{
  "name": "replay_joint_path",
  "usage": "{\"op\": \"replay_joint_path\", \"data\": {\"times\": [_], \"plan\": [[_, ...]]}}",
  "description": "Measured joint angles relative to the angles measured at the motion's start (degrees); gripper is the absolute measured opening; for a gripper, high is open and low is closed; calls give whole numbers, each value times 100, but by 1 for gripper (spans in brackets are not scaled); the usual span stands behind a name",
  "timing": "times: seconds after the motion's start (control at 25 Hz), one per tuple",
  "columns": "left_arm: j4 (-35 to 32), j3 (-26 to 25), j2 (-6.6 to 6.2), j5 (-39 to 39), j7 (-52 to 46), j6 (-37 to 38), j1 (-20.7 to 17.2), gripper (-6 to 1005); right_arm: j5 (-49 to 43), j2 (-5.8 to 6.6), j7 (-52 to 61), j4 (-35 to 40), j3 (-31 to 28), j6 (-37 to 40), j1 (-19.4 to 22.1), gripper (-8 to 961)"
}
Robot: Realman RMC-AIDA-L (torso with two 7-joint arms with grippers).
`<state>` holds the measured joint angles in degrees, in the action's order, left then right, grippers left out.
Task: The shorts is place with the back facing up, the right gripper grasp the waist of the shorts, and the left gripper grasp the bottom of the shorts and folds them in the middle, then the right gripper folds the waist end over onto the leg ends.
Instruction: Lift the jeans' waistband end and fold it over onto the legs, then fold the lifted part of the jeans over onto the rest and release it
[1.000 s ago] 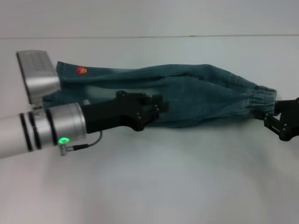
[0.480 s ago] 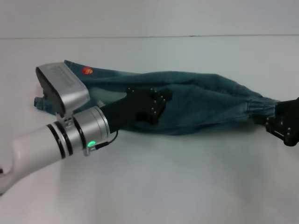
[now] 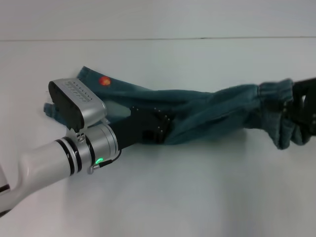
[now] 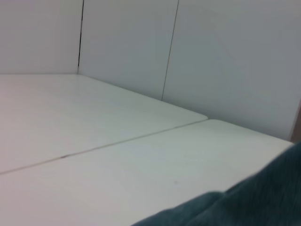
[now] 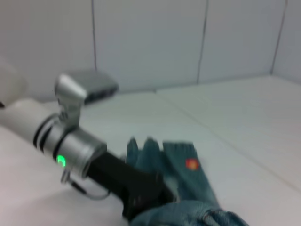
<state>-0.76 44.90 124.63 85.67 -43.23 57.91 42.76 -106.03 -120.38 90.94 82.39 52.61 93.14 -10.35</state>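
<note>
Table: one white tabletop (image 3: 163, 197).
Shorts: one pair of blue-green faded denim shorts (image 3: 212, 116), stretched across table, waist (image 3: 276, 91) lifted at right.
Grippers: two; black left gripper (image 3: 160, 129) pressed into mid-fabric, black right gripper (image 3: 303, 106) clamped on waist.
Patch: one red-orange (image 3: 104, 80).

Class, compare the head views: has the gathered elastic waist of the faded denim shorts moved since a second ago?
Yes. The gathered elastic waist has risen off the white table, closer to its far seam line.

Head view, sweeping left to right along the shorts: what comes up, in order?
Left arm's silver wrist → red-orange patch → left gripper on the shorts → lifted waist → right gripper at the picture's edge.
</note>
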Motion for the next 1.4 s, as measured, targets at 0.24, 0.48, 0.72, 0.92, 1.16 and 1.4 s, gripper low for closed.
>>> {"op": "replay_joint_path", "data": {"times": [0.24,0.48,0.72,0.92,1.16,1.4], "plan": [[-18,1,-1,4,17,179,-154,50,-39,57,288,296,-32,-46,-500,148],[-77,-58,1,-15,19,455,-375,52,-502,55,425,-8,147,-262,-1478,146],[-830,-1054,0,-41,20,979,-1144,53,-916,61,379,-714,456,-422,-2414,146],[-1462,-2261,-28,-48,-44,1674,-1937,54,-1321,70,334,-1252,847,-774,-3052,148],[-2001,-2963,-25,-51,-455,2483,-2766,55,-1758,91,49,-2151,1041,-1175,-3852,149],[-2040,-3168,-16,-24,-462,2779,-3229,56,-2063,88,-431,-3201,1119,-1627,-4676,151]]}}
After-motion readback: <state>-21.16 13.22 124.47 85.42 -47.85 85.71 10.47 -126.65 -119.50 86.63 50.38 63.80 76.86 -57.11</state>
